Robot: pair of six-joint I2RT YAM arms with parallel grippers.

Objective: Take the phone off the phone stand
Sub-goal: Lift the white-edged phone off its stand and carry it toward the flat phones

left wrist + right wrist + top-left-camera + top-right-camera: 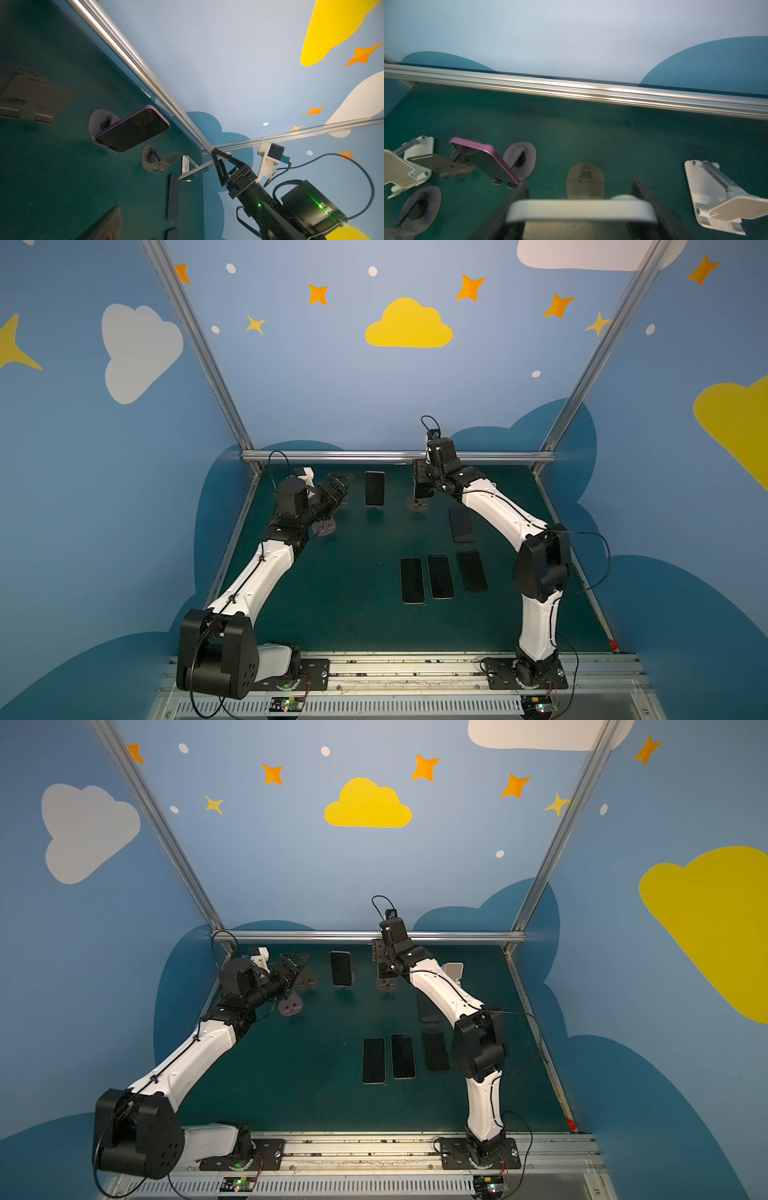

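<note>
Right wrist view: the right jaws pinch the phone [581,209] by its two long sides. Its pale top edge, blurred, fills the lower centre of the frame, with a dark finger [520,193] at each end. Just above it in the frame I see the stand [585,182], its round grey base flat on the green table [633,135]. I cannot tell whether the phone rests in the stand's cradle or hangs clear of it.

In a top view, the right arm [494,506] reaches to the upper centre of the table, where the phone stands upright directly over the stand. To its left, a purple phone [374,488] sits upright on a stand of its own. A white stand [454,971] is just right of the arm.

Four dark phones lie flat at the centre right of the table: three in a row [440,576] and one [461,524] above them.

The left jaws are spread wide and hold nothing. They hover at the upper left of the table, near an empty grey stand [324,526] and well apart from the phone.
</note>
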